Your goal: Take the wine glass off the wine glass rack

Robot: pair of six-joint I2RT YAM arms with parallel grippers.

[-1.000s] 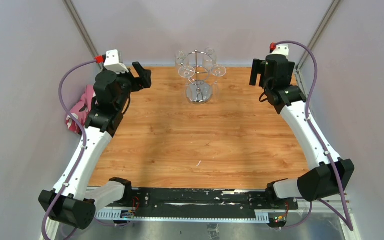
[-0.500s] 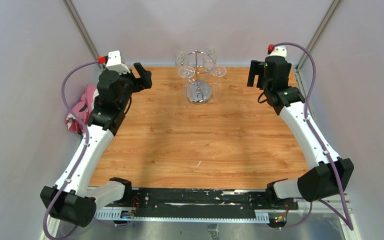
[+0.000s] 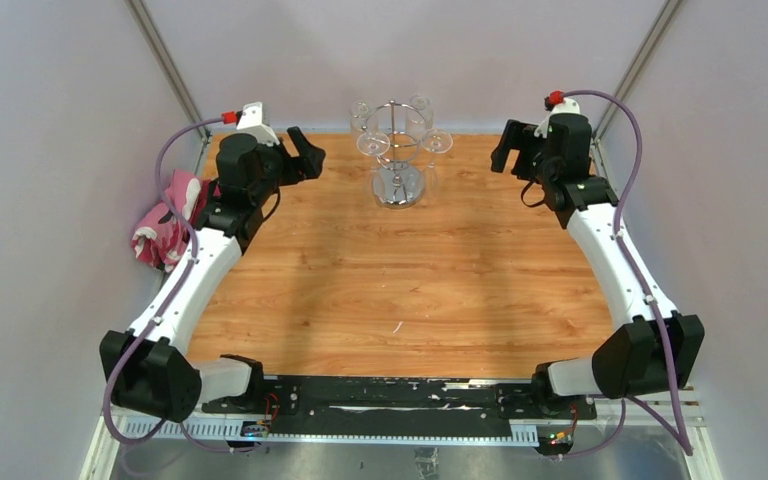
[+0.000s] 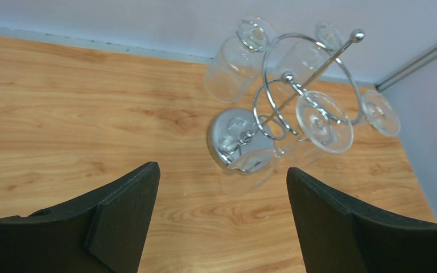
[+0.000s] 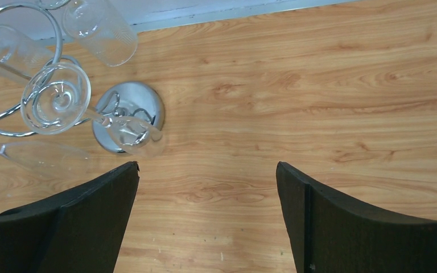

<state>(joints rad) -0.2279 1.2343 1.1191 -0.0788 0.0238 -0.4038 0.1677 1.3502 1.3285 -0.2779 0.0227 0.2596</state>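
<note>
The chrome wine glass rack (image 3: 397, 187) stands at the far middle of the wooden table, with several clear wine glasses (image 3: 372, 143) hanging upside down from its loops. In the left wrist view the rack (image 4: 242, 139) and a glass foot (image 4: 324, 121) lie ahead of my fingers. In the right wrist view the rack's base (image 5: 126, 122) and a glass foot (image 5: 56, 98) are at the upper left. My left gripper (image 3: 309, 157) is open and empty, left of the rack. My right gripper (image 3: 503, 150) is open and empty, right of it.
A pink and white cloth (image 3: 165, 226) lies off the table's left edge beside the left arm. The back wall stands just behind the rack. Metal frame posts (image 3: 165, 60) rise at both far corners.
My left gripper has moved right, closer to the rack. My right gripper has shifted slightly and turned toward the rack. The rack and glasses have not moved.
</note>
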